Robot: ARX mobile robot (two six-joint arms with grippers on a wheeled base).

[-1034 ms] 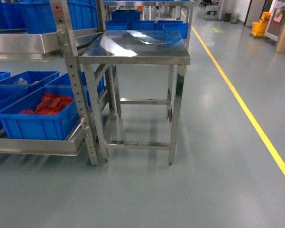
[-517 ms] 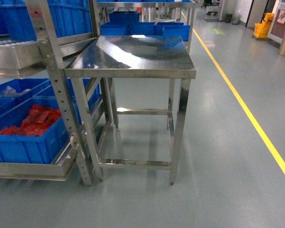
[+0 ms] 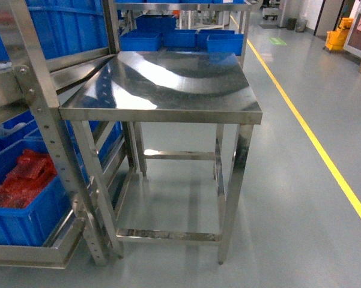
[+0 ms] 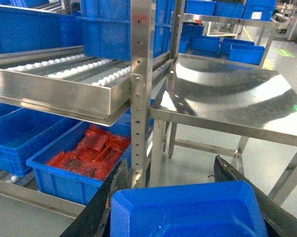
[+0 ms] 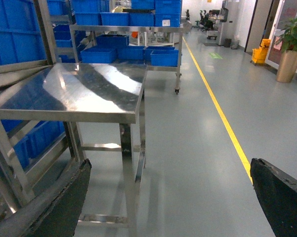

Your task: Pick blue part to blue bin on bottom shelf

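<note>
Two left fingers (image 4: 101, 207) gripping blue part (image 4: 188, 210), right fingers (image 5: 276, 192) spread

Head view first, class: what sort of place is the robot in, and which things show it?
Probably a factory or warehouse parts store. A steel rack holds blue crates, one filled with red bags; a bare stainless table stands beside it, and a yellow line marks an aisle on the smooth floor.

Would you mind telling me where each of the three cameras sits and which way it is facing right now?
Head: high on the robot, slanting down at the steel table; no arm in view.
Left wrist: behind the left gripper, shut on the blue part, facing the rack's crate of red bags.
Right wrist: behind the open right gripper, facing down the aisle's yellow line.
Shared: all three show the steel table.
</note>
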